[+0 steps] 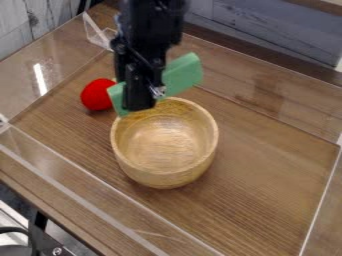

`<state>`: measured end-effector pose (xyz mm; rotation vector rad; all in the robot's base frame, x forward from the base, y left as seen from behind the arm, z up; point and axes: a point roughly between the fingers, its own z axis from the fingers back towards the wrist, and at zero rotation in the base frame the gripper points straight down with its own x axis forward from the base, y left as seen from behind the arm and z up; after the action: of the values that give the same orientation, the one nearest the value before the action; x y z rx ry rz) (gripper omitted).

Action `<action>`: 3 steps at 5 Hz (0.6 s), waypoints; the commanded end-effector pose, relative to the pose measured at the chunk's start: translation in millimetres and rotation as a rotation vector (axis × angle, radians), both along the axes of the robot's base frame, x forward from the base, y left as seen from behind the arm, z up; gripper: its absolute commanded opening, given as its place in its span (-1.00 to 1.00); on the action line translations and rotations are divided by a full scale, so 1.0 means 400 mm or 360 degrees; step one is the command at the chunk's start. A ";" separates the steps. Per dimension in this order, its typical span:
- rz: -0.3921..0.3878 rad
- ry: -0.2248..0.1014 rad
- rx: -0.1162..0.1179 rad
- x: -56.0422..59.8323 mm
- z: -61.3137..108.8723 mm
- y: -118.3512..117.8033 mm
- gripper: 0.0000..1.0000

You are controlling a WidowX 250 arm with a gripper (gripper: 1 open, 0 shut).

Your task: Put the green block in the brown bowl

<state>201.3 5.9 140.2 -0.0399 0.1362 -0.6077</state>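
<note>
My black gripper [139, 92] is shut on the green block [183, 72], a mint-green flat bar held tilted in the air. The block hangs just above the far rim of the brown bowl [164, 141], a thick-walled light wooden bowl with nothing visible inside it. The arm comes down from the top of the view and hides the block's middle; its green ends show on either side of the fingers.
A rounded red object [96, 94] lies on the wooden table left of the gripper, close to the bowl's far-left side. Clear acrylic walls [54, 60] fence the work area on all sides.
</note>
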 end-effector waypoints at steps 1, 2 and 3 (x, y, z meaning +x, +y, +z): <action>-0.0080 -0.0073 -0.0019 0.007 0.005 -0.040 -1.00; -0.0127 -0.0085 -0.0038 0.023 0.005 -0.079 -1.00; -0.0012 -0.0092 -0.0054 0.045 0.009 -0.079 -1.00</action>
<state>211.1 -25.6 132.2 -0.0649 0.1228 -0.6206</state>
